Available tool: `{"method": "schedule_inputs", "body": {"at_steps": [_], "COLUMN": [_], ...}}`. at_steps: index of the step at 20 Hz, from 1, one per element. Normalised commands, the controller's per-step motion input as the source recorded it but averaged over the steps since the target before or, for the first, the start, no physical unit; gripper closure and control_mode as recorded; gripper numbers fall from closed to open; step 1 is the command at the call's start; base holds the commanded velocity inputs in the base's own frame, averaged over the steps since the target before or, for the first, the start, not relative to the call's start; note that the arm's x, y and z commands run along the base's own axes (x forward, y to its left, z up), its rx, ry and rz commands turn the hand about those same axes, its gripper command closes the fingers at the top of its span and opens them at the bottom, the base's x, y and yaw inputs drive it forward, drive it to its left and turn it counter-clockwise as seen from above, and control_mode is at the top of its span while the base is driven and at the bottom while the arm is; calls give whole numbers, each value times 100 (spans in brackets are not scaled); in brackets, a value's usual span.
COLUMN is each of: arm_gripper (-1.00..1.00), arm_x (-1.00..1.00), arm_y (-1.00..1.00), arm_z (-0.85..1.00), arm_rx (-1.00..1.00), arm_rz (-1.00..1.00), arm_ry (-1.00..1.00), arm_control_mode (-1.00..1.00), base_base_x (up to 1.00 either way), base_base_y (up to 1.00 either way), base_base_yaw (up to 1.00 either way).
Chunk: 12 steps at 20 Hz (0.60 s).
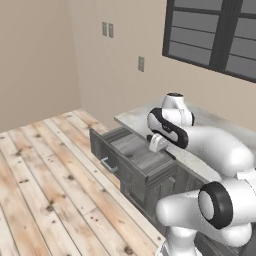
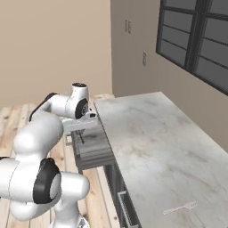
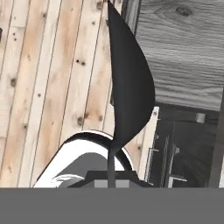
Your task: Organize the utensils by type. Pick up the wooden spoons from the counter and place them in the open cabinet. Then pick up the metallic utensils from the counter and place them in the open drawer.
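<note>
My gripper point(image 2: 80, 130) is shut on the thin handle of the dark grey metal spoon point(image 3: 129, 83), one of the metallic utensils. It is held roughly level over the open drawer point(image 1: 134, 156), close to the counter's edge. In the hand view the spoon's round head looms large, with the drawer's grey wood-grain floor point(image 3: 186, 57) beside it. The small silver fork point(image 2: 180, 207) lies on the counter point(image 2: 151, 133), near its front right. The wooden spoons are out of view.
The drawer stands pulled out over the wooden plank floor point(image 1: 45, 170), with its silver bar handle point(image 1: 108, 165) facing the room. A dark-framed window point(image 2: 196, 40) sits in the wall behind the counter.
</note>
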Motion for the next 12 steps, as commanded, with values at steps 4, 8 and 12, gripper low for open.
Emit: {"method": "schedule_inputs", "body": {"at_steps": [4,8,12], "arm_gripper": [100,100,100], "arm_x": [85,78,52], "arm_y": [38,22,24], "arm_z": [-32,-30,-30], "arm_rx": [-6,-5,-8], "arm_rz": [-32,-21,-10], "arm_ry": [13,8,2], "arm_control_mode": [-100,-100,-100], "base_base_x": [0,0,0], "base_base_y": [0,0,0], "base_base_yaw": [0,0,0]}}
